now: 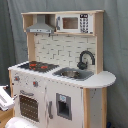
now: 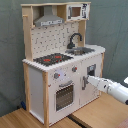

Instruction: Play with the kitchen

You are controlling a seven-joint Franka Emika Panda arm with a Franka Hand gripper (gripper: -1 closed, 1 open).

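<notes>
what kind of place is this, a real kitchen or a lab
Probably a lab or test room: a toy kitchen stands on a wooden table before a grey curtain, with a robot arm reaching in.

— What's around me besides the toy?

— A grey-green curtain (image 1: pixel 116 45) hangs across the whole background in both exterior views. In the second exterior view a wooden table (image 2: pixel 100 112) lies below, with a dark seam between its boards.

— Anything else?

— Something dark and bluish (image 2: pixel 22 105) low at the second exterior view's left, perhaps a cable.
</notes>
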